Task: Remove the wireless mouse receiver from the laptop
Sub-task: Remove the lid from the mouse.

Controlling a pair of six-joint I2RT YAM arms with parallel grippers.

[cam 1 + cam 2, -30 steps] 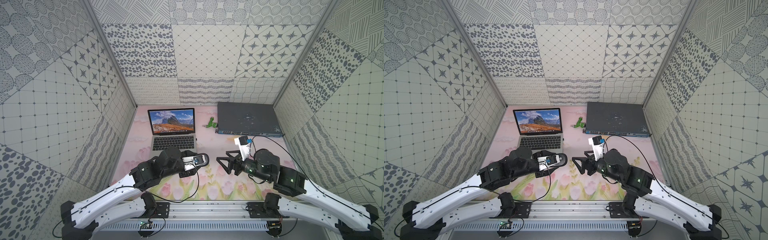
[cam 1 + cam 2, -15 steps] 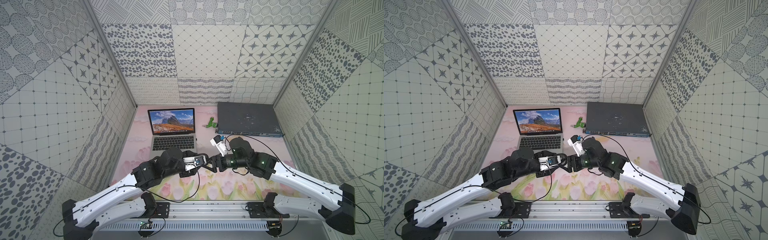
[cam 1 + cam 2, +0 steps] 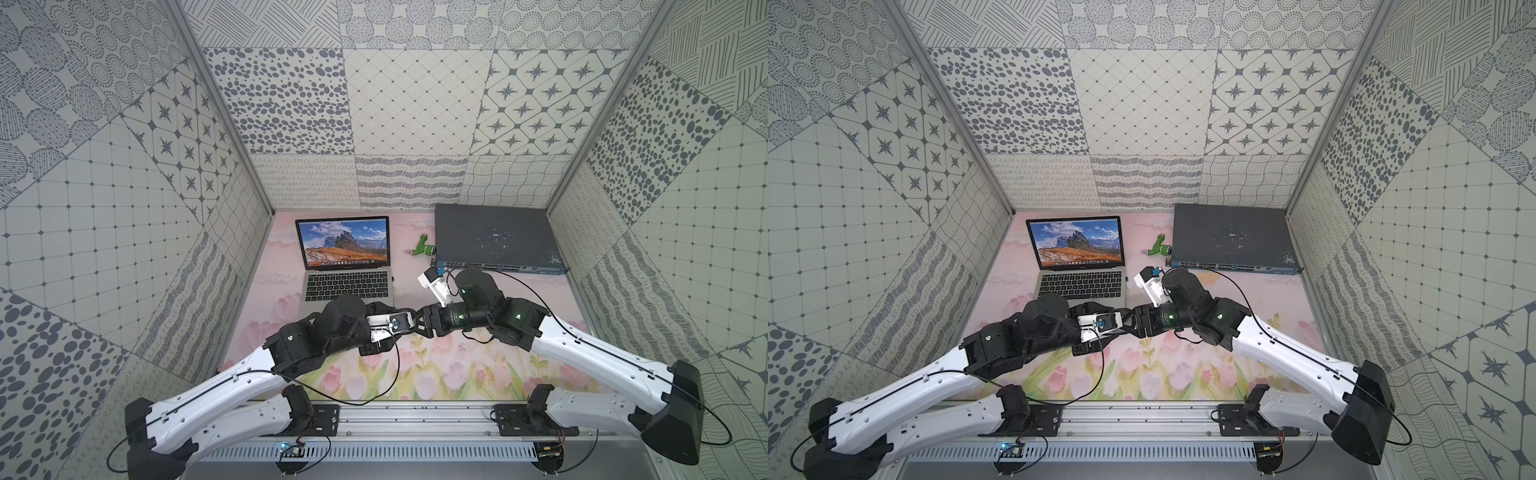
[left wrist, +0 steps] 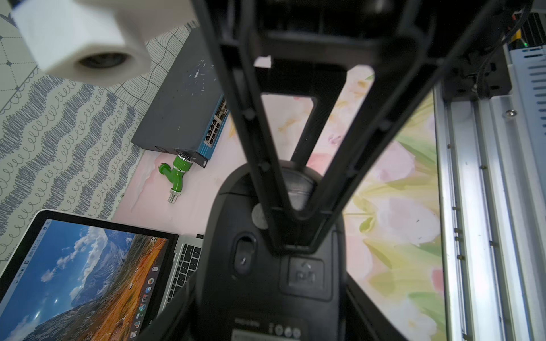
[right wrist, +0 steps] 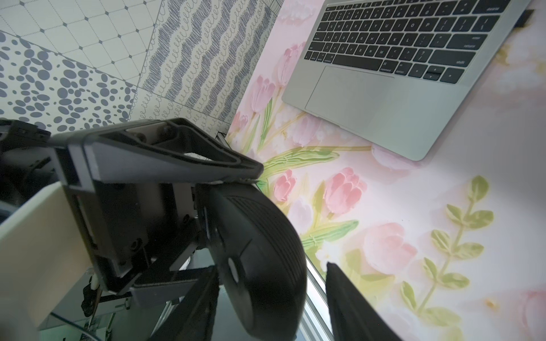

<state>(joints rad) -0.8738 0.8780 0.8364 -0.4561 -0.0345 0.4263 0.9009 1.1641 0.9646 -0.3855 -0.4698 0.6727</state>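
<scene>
Floral tabletop (image 3: pixel 457 370) and patterned walls (image 3: pixel 415 104) frame a mid-air meeting. Over the last second the right pincer (image 5: pixel 270 267) has swung in from the side and narrowed around the black mouse (image 4: pixel 301 274), a gap still showing on one side, while the left pincer (image 5: pixel 236 218) grips that mouse. Meanwhile the wireless mouse receiver (image 5: pixel 523 18) sits plugged in the right edge of the laptop (image 3: pixel 347 284), untouched, so this looks like a hand-over, not the pull itself.

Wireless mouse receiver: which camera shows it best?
The right wrist view: the wireless mouse receiver shows as a dark nub protruding from the edge of the laptop. The left wrist view gives only a tiny dark speck. In both top views it is too small to make out.
</scene>
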